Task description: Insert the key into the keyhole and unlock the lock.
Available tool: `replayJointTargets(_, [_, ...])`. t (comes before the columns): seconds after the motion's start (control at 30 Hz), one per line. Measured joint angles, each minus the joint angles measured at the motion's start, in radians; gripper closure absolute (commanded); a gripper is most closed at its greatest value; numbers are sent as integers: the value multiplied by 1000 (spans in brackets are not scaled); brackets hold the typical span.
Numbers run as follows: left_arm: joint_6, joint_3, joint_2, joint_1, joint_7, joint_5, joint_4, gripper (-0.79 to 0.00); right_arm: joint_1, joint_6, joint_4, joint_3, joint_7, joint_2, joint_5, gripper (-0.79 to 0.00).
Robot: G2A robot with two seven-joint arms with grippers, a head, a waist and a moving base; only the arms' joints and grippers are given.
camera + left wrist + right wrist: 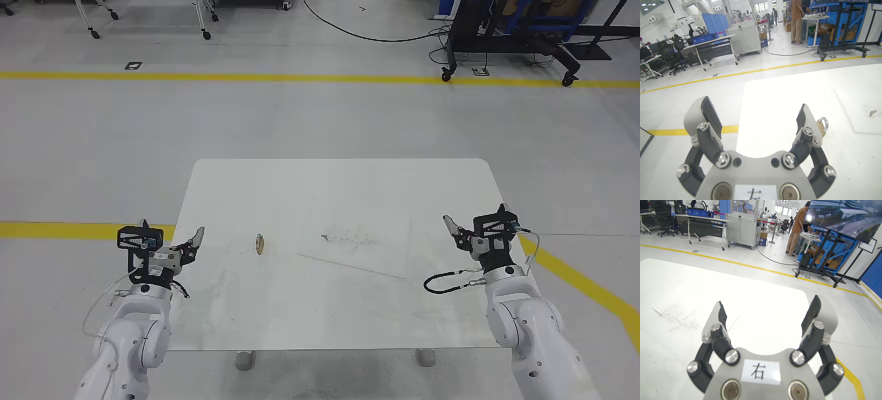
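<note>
A small brass padlock (260,243) with a silver shackle lies on the white table (340,190), left of centre. In the left wrist view the padlock (821,126) peeks out from behind one finger. The small silver key (325,238) lies flat a short way to the right of the lock, also seen as the key (873,112) and, edge-on, as the thin key (656,311). My left gripper (172,238) (754,104) hovers open at the table's left edge, holding nothing. Over the right edge, my right gripper (478,222) (768,301) is open too, well away from the key.
Dark scuff marks (352,240) (679,319) spot the table beside the key. A thin flat mat edge (846,113) runs across the tabletop. A black cable (445,283) loops off the right arm. Floor with yellow lines (300,77) surrounds the table.
</note>
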Motion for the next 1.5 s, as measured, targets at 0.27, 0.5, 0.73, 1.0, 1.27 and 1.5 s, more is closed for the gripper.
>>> replayJointTargets(0.27, [0,0,0,0,0,0,0,-785,0,0,0,0,0,0,0,-785])
replayJointTargets(0.5, [0,0,0,0,0,0,0,-784,0,0,0,0,0,0,0,-784])
replayJointTargets(0.73, [0,0,0,0,0,0,0,-785,1,-5,-3,-4,-2,0,-7,-785])
replayJointTargets(1.0, [0,0,0,0,0,0,0,-785,77,62,0,-156,158,-16,-140,-785])
replayJointTargets(1.27, [0,0,0,0,0,0,0,-785,76,61,0,-154,155,-15,-135,-785])
replayJointTargets(1.5, [0,0,0,0,0,0,0,-785,90,61,9,-176,189,-16,-168,-785])
